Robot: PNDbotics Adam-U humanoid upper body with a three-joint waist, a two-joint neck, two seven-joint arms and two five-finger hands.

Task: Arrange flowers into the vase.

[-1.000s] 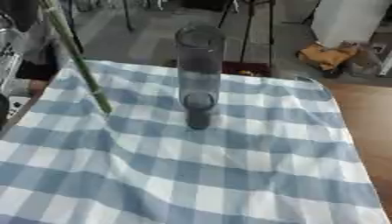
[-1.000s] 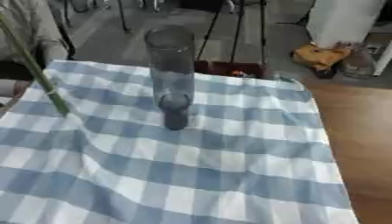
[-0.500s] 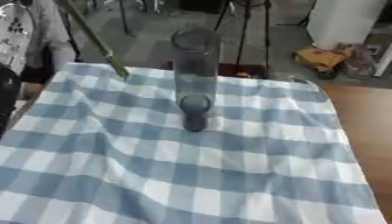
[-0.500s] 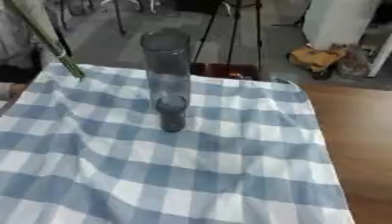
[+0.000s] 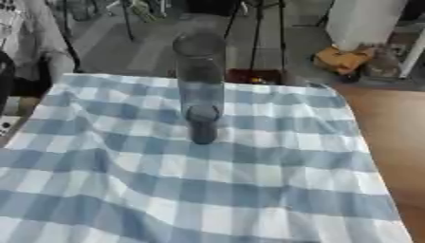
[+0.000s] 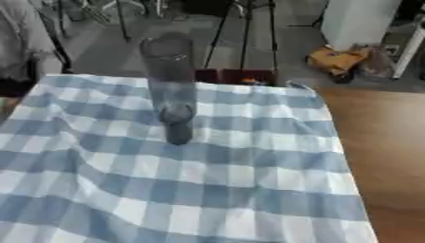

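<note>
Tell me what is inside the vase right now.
Nothing shows inside the clear glass vase: no stems, no flowers. Through its wall the checked tablecloth and the floor behind appear. Whether it holds water cannot be told.

Black sliver of left arm, edge-cropped.

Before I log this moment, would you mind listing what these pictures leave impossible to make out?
- Flowers: none shows in either eye view, so where they are is unknown.
- Both hands: outside both views, but for a black sliver at the left edge.
- Vase: blur hides whether the glass holds water.
- Checked cloth: cut off by the lower edge, and it hides the table under it.
</note>
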